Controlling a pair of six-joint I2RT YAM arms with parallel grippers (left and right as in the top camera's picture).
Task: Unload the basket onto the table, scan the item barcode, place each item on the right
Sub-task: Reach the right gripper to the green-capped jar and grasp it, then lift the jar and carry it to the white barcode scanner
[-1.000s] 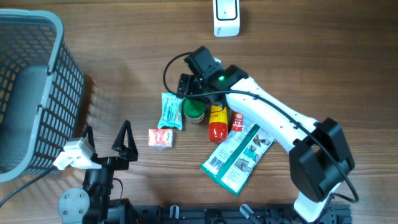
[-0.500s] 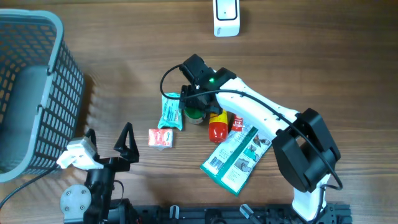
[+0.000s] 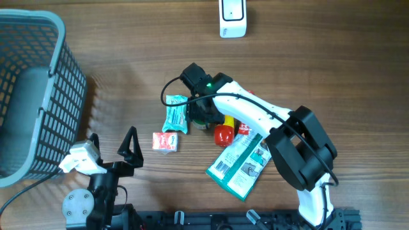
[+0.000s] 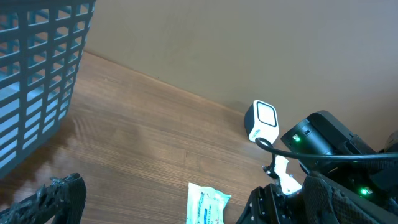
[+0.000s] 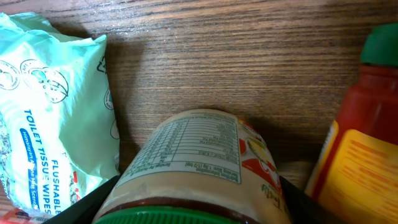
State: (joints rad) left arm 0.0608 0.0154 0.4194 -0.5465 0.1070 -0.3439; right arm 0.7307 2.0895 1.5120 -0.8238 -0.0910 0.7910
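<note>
**Overhead view.**
- Progress: the task is judged to be at its opening step. Nothing has been lifted, and no barcode is presented to the scanner (image 3: pixel 232 18), which stands at the upper middle of the frame, well apart from the goods.
- Item: a green-lidded jar (image 3: pixel 200 117) is logged at frame centre, between the wipes packet (image 3: pixel 174 114) on its left and the red sauce bottle (image 3: pixel 223 130) on its right. A green pouch (image 3: pixel 243 160) lies at lower centre.
- The right gripper (image 3: pixel 199 107) is lowered over the jar, its fingers hidden under the wrist.
- The left gripper (image 3: pixel 110 138), at lower left, is spread wide and holds nothing. A small red-and-white box (image 3: pixel 165 142) lies near it, untouched.
- The basket (image 3: pixel 59 38) occupies the left edge.

**Left wrist view.**
- The scanner is seen right of centre, the wipes packet at the bottom edge, the basket at upper left.
- Nothing is held between the left fingers.

**Right wrist view.**
- The jar fills the lower centre, its nutrition label facing the lens.
- Dark fingers (image 5: pixel 102 198) are set on either side of the jar at the lower corners.
- The fingers are most likely already pressed against the jar.
- Still to do, by this judgement: lift, carry to the scanner, turn the code to it.
</note>
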